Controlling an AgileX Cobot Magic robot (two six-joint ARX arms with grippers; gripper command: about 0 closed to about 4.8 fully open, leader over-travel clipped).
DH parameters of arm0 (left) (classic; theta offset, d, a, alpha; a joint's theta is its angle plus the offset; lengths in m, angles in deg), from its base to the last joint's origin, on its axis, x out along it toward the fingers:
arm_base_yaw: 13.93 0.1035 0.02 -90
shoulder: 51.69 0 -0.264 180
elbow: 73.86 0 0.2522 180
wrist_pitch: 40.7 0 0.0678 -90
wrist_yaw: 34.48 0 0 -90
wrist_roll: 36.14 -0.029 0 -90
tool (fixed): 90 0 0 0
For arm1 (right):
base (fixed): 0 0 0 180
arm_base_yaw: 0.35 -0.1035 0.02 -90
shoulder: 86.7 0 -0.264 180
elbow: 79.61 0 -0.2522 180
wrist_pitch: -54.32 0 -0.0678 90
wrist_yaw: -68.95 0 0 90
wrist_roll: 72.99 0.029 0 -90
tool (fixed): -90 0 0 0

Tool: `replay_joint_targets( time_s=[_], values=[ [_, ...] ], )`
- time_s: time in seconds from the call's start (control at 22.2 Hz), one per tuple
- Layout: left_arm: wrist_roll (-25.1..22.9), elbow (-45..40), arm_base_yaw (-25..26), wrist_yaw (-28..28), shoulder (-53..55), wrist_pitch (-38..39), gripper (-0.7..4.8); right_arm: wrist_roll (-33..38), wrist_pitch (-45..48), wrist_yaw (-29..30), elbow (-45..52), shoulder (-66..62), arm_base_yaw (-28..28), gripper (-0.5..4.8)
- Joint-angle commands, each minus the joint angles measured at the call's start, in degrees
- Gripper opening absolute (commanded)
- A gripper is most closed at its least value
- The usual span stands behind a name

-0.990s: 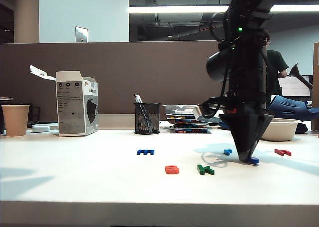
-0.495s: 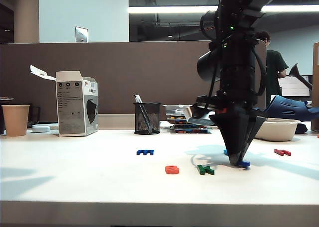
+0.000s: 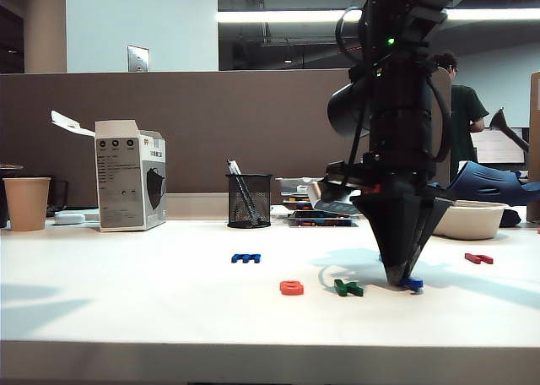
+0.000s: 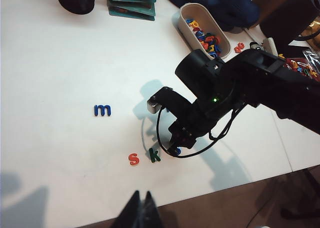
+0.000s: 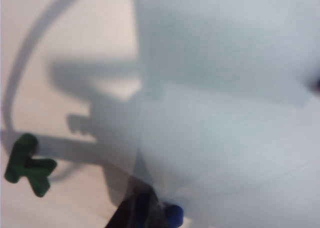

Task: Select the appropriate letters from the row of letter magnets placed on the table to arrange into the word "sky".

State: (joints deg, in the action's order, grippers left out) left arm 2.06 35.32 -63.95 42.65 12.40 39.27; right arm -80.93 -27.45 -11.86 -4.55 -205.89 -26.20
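While the small dark blue letter (image 3: 412, 283) rests on the white table (image 3: 169, 305) just right of the green k (image 3: 347, 288) and orange-red s (image 3: 291, 288), the right gripper (image 3: 398, 277) clamps it from above; the left gripper (image 4: 141, 214) hangs apart, fingers together.

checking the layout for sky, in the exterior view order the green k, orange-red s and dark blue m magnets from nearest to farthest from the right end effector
1. Dark green angular plastic k magnet, just left of the right end effector.
2. Orange-red rounded plastic s magnet, further left, beside the k.
3. Wide dark blue plastic m magnet, farthest left and further back on the white table.
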Motion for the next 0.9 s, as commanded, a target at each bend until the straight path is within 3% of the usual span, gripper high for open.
replay_joint_targets(
  time_s=[0.05, 0.72, 0.9],
  values=[
    [-0.22, 0.09, 0.09, -0.2, -0.11, -0.55, -0.05, 1.84, 1.81, -0.04, 1.27, 1.49, -0.28, -0.07],
    [-0.22, 0.09, 0.09, -0.2, -0.11, -0.55, -0.05, 2.45, 2.58, -0.55, 1.4, 2.6, -2.38, -0.07],
    [-0.22, 0.09, 0.09, -0.04, -0.09, -0.57, -0.05, 2.45, 1.88, -3.17, 1.4, 2.58, -2.38, -0.07]
  ],
)
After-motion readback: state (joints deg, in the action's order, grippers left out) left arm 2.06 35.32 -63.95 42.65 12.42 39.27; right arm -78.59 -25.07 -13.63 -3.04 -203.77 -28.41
